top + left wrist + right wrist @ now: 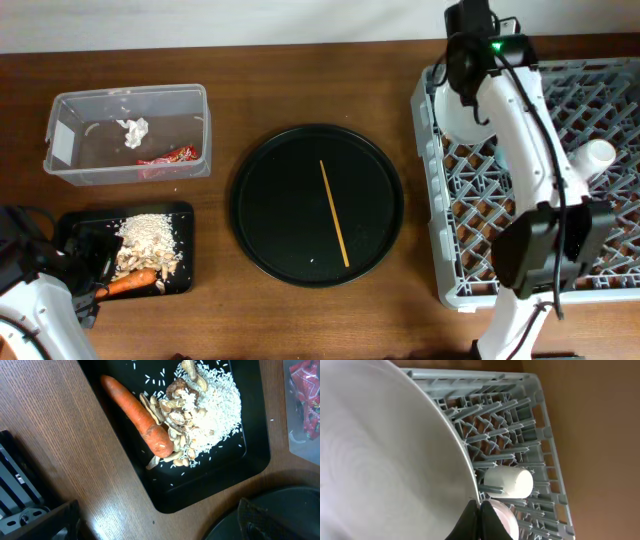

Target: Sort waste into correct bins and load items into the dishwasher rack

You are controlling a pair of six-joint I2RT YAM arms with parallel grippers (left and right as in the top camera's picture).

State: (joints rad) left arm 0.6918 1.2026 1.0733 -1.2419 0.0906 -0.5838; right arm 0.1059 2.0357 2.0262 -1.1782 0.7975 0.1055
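My right gripper [479, 516] is shut on the rim of the pale round plate [385, 470] and holds it over the left part of the grey dishwasher rack [600, 90]. The plate also shows in the overhead view [465, 120]. A cream cup [507, 482] lies in the rack, with the pink bowl [501, 517] beside it. My left gripper [160, 527] is open and empty, above the black rectangular tray [200, 495], which holds rice [215, 405], brown bits and a carrot [137, 415]. The chopstick [334, 212] lies on the round black tray [270, 200]. No fork shows, but part of a blue cup does.
The clear tub [60, 170] at the back left holds a white tissue [133, 130] and a red wrapper [170, 157]. The right arm [540, 150] reaches across the rack. The left arm sits at the front left corner.
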